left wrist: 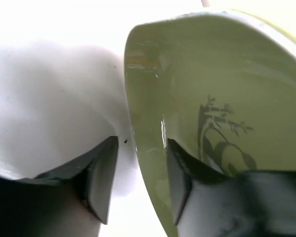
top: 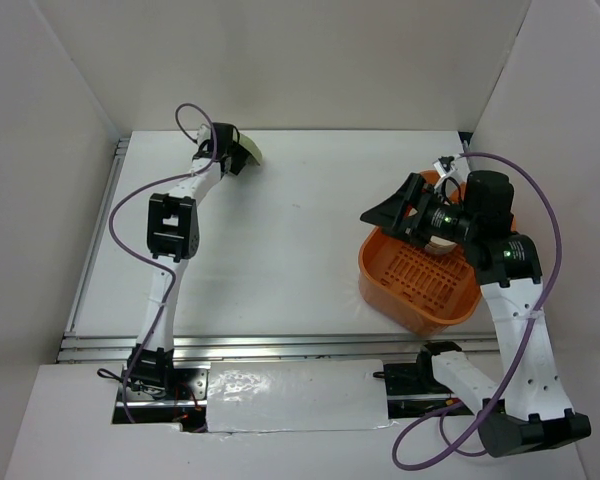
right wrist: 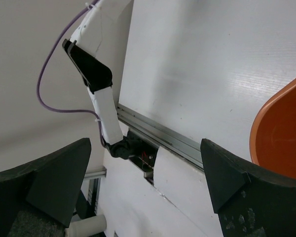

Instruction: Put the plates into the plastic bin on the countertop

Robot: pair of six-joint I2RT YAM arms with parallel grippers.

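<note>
A green plate with a grey print fills the left wrist view; in the top view it is a pale dish at the far edge of the white countertop. My left gripper straddles its rim: one finger lies on the plate's inside and the other stands clear of the outside, so the jaws are open. The orange plastic bin sits at the right and shows at the right edge of the right wrist view. My right gripper hangs wide open and empty above the bin's left rim. A pale object shows in the bin under the right wrist.
White walls enclose the countertop on three sides. A metal rail runs along the near edge and another along the left edge. The left arm stretches up the left side to the far edge.
</note>
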